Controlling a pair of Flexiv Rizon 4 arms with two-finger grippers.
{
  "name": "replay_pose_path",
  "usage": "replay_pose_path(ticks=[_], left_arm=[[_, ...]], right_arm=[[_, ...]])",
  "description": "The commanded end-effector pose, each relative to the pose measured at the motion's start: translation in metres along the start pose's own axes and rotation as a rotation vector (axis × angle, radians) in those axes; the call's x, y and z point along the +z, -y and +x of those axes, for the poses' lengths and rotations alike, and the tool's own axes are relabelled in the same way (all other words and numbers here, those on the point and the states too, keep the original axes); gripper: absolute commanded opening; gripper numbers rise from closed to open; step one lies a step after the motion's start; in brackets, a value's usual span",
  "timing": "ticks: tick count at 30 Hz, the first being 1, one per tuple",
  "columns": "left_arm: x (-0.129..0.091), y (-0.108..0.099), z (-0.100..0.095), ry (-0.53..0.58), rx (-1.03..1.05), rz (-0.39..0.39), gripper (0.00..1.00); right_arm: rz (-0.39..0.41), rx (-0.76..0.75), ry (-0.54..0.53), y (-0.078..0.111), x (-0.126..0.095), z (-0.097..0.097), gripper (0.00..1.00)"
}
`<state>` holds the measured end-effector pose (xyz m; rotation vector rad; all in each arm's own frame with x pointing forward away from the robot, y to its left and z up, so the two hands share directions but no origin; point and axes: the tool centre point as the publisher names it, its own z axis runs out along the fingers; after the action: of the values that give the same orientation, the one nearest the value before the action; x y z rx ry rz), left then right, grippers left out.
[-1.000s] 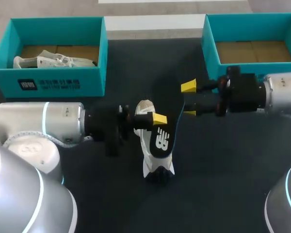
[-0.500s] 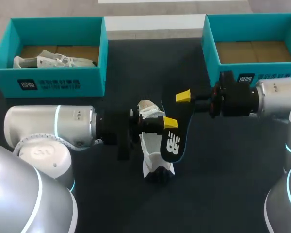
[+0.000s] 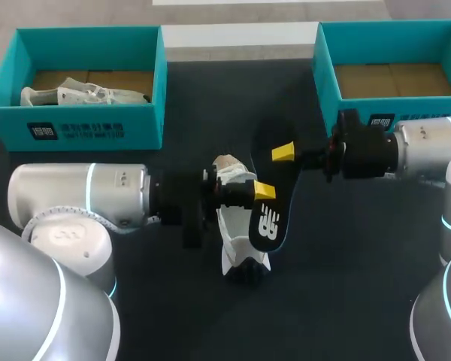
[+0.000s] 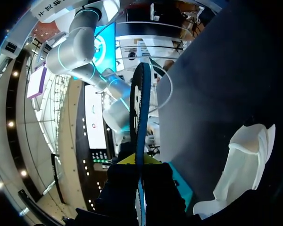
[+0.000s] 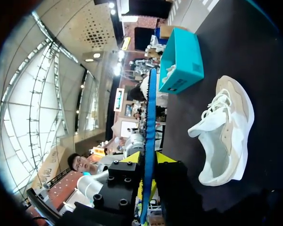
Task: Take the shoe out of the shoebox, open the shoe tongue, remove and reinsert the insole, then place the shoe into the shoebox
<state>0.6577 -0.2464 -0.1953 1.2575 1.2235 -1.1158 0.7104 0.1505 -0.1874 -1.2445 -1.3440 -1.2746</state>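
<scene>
The dark desk [image 3: 210,90] carries a teal shoebox [image 3: 90,128] at far left with a pale shoe [image 3: 83,95] inside. My left gripper [image 3: 260,193] has its jaws closed on the black insole [image 3: 270,218], held flat well above the white sneaker [image 3: 231,233] lying mid-desk. My right gripper [image 3: 284,156] pinches the insole's far end, jaws likewise closed. An empty teal box [image 3: 325,71] sits far right. With both arms gripping, a mismatched pull could buckle the insole or tug it loose, and it could miss the sneaker's opening.

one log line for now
black flat insole: held by both; left gripper: shut; right gripper: shut; white sneaker: on dark table
</scene>
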Motion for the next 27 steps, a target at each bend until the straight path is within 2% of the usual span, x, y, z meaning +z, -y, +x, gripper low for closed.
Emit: replay_pose_path(ticks=[1,9,10,11,19,27], left_arm=[[-0.003,0.007,0.001,0.017,-0.003,-0.011,0.00],[-0.004,0.009,0.001,0.023,-0.023,-0.018,0.00],[-0.005,0.008,0.000,0.019,-0.031,-0.016,0.33],[-0.006,0.008,-0.001,0.011,-0.034,-0.025,1.00],[-0.019,0.002,-0.003,-0.021,-0.050,-0.027,1.00],[-0.039,-0.013,-0.011,-0.156,-0.051,-0.044,1.00]], right_arm=[[0.011,0.005,-0.003,-0.003,0.002,-0.003,0.00],[0.025,0.013,-0.005,-0.005,0.003,-0.004,0.00],[0.026,0.013,-0.006,-0.005,0.003,-0.005,0.00],[0.027,0.015,-0.006,-0.005,0.003,-0.005,0.00],[0.030,0.027,-0.015,-0.004,0.001,-0.011,0.00],[0.032,0.042,-0.018,-0.001,-0.004,-0.015,0.00]])
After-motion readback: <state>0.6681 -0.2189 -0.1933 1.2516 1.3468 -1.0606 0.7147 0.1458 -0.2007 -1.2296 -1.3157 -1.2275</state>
